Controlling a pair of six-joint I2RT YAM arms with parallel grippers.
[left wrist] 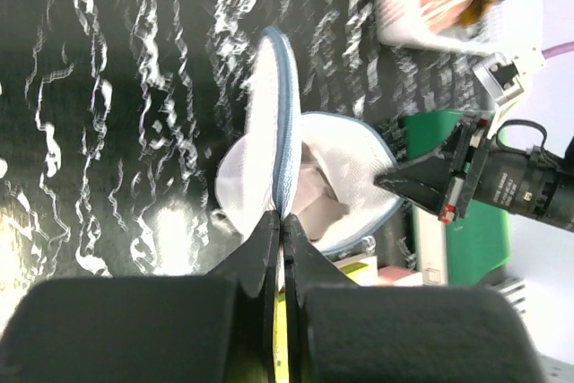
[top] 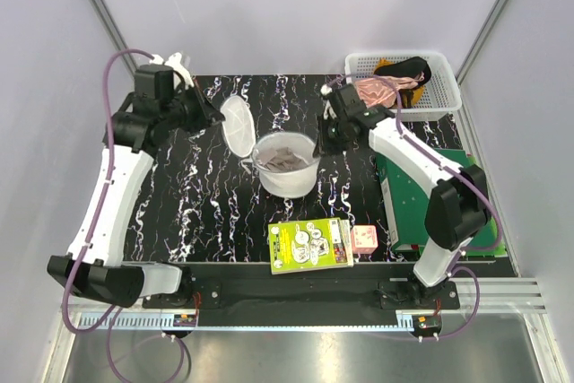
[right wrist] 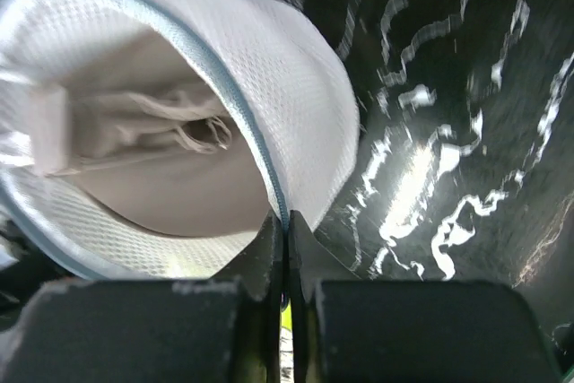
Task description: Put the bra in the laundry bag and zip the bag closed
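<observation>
The white mesh laundry bag [top: 289, 170] stands open in the middle of the table, its round lid [top: 238, 126] flipped up to the left. The beige bra [top: 282, 161] lies inside it; it also shows in the right wrist view [right wrist: 152, 136] and the left wrist view [left wrist: 318, 196]. My left gripper [top: 221, 117] is shut on the lid's blue zip edge [left wrist: 285, 132]; the jaws [left wrist: 281, 221] pinch it. My right gripper [top: 320, 143] is shut on the bag's rim [right wrist: 260, 154] at its right side, with the jaws [right wrist: 285, 221] closed over the zip tape.
A white lattice basket [top: 446, 87] at the back right holds a pink garment [top: 381, 89] and a black one [top: 404, 67]. A green booklet [top: 311, 244] and a pink box [top: 363, 239] lie near the front edge. A green board [top: 421, 195] lies on the right.
</observation>
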